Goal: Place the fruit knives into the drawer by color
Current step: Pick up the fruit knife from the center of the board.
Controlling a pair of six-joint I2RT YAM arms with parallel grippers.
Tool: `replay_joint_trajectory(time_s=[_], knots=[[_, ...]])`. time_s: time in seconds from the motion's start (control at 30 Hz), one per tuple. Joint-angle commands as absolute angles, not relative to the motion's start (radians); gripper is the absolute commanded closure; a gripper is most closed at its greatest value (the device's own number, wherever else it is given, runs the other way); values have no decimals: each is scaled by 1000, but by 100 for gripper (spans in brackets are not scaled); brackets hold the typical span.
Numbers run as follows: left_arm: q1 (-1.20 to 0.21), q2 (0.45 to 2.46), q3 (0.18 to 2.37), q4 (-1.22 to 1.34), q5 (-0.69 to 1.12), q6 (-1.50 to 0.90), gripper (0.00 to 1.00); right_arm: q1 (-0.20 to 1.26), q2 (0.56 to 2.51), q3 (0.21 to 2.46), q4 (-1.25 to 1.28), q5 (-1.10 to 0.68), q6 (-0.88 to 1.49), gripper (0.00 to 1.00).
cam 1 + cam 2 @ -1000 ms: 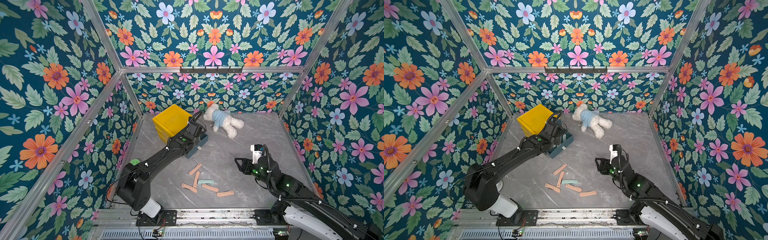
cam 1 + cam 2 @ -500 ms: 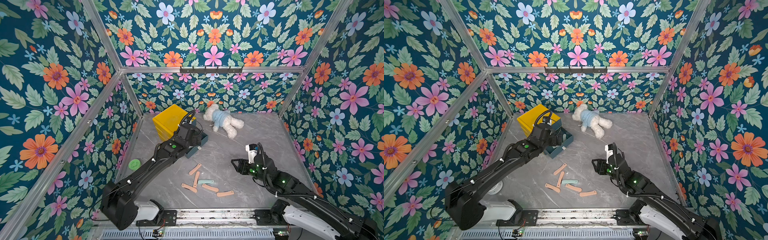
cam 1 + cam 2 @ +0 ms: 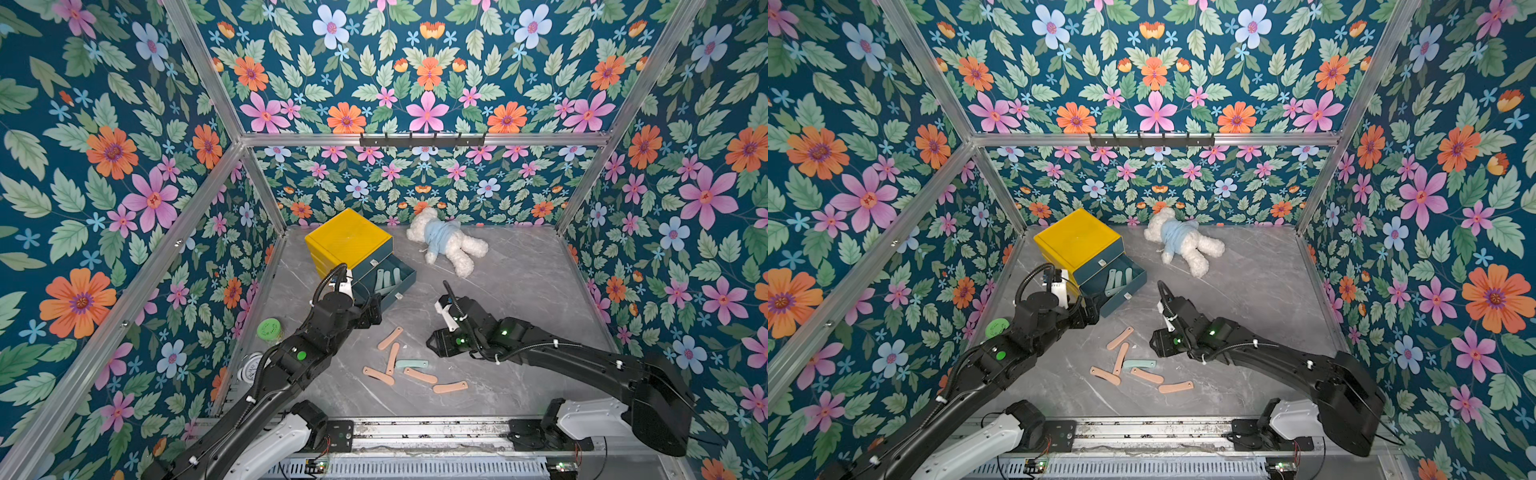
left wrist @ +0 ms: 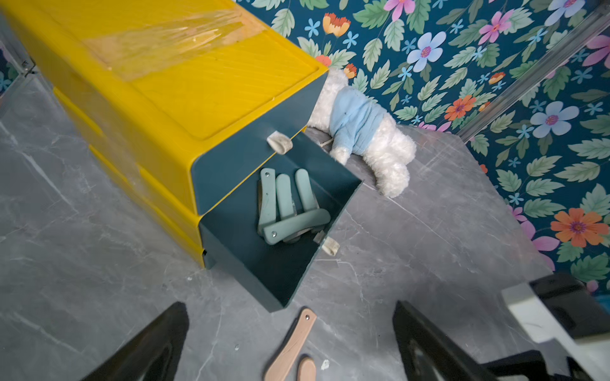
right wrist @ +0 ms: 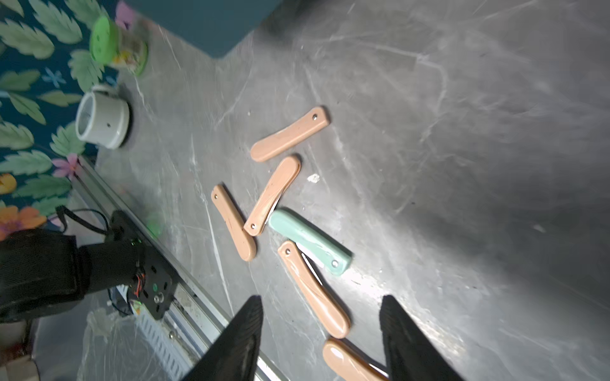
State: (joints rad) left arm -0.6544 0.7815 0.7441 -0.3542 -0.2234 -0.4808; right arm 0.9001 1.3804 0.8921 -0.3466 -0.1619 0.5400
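Left wrist view: the yellow plastic drawer cabinet has one dark teal drawer pulled out. Four pale teal folded fruit knives lie inside, one crossed over the ends of the other three. Left gripper: jaws spread wide with nothing between them, hanging over the grey marbled tabletop just short of the drawer's front corner. Right gripper: jaws apart, empty, poised above the loose knives. On the table lie five salmon pink folded knives and one pale teal folded knife, the latter touching the end of a pink neighbour. No olive knife is visible.

Assessment: the knives appear light, rigid and glossy, so likely slippery. They lie flat, leaving little to get under. The recommended hold is across the narrow width at mid-length, jaws square to the long axis. A sliver of blade shows along the teal knife's edge, so avoid pinching there. Lifting it may nudge the adjoining pink knife.
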Motion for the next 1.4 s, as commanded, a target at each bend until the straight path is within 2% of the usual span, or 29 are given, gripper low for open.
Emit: replay_joint_trajectory(time_s=[0.0,0.23,0.57,0.73,0.97,1.27,1.37], knots=[[-652,741,718,-402,-274,-512,1,936,1502,968,-481,-212,434,41],[-652,704,703,-427,-296,-517,1,998,1722,1107,-592,-146,356,41],[-652,649,695,-441,-340,-529,1,1046,1825,1224,-589,-67,313,39],[-652,577,699,-465,-398,-565,1,1052,1882,1258,-574,-43,297,34],[-652,444,677,-443,-465,-615,1,1071,1943,1314,-557,-20,293,34],[-652,464,700,-458,-467,-606,1,1094,2008,1359,-644,41,267,37],[-652,469,692,-449,-465,-605,1,1095,2019,1357,-670,52,278,45]])
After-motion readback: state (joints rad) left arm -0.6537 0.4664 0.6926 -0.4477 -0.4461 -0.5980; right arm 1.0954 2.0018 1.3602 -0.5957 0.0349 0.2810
